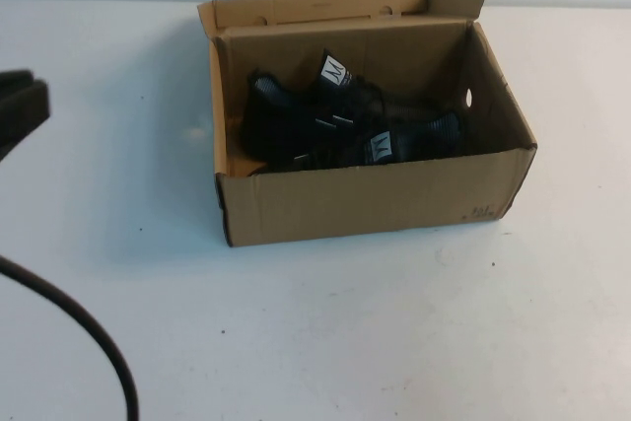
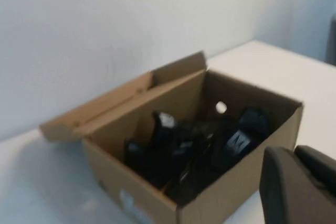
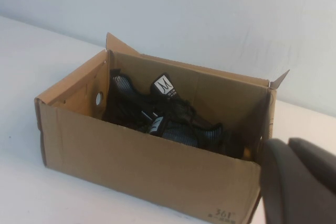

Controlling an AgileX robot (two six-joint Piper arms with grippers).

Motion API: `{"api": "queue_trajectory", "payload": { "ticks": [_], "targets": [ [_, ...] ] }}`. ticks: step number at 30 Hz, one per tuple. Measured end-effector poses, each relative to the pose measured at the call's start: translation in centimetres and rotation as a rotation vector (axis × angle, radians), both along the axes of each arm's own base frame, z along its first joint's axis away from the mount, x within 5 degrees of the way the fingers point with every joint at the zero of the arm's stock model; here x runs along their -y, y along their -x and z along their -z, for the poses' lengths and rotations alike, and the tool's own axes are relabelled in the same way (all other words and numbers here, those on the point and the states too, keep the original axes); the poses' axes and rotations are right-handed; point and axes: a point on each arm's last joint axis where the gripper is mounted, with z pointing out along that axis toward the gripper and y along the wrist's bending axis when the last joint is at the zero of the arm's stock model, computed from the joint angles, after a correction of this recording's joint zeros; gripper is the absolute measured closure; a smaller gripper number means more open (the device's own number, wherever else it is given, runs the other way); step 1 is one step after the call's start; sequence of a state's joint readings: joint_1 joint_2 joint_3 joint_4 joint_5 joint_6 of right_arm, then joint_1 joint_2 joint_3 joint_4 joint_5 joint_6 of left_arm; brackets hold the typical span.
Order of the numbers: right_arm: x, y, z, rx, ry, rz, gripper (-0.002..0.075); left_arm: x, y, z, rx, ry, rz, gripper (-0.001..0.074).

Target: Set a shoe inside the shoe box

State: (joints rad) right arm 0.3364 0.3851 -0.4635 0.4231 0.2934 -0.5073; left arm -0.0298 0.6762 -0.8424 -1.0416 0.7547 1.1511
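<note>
Resting inside the open shoe box (image 1: 375, 199) on the table (image 1: 394, 342), both shoes (image 1: 330, 120) are lying tangled. Left gripper (image 2: 299, 187) and right gripper (image 3: 299, 182) are hovering nearby, holding nothing; both are fully closed.

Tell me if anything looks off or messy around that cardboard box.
Nothing spilled or damaged. Both shoes lie jumbled inside the shoe box, lid open. The left gripper is above the table's left side; the right gripper hangs near the box's right end.
</note>
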Motion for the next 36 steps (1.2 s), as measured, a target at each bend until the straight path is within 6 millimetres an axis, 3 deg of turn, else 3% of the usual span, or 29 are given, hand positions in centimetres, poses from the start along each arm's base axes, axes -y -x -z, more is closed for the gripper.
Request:
{"api": "queue_trajectory", "payload": {
  "ticks": [7,12,17,25,36],
  "targets": [
    [0.0,0.0,0.0,0.0,0.0,0.0,0.0742,-3.4,2.4,1.9,-0.211,0.007,-0.42,0.0736],
    [0.0,0.0,0.0,0.0,0.0,0.0,0.0742,-4.9,3.4,4.3,-0.057,0.065,-0.59,0.0736],
    [0.0,0.0,0.0,0.0,0.0,0.0,0.0742,-5.2,4.5,7.3,0.102,0.138,-0.617,0.0736],
    [0.0,0.0,0.0,-0.001,-0.002,0.0,0.0742,-5.3,5.1,13.2,0.008,0.204,-0.617,0.0736],
    [0.0,0.0,0.0,-0.001,-0.002,0.0,0.0742,-4.7,5.6,17.8,0.172,0.213,-0.483,0.0736]
  ]
}}
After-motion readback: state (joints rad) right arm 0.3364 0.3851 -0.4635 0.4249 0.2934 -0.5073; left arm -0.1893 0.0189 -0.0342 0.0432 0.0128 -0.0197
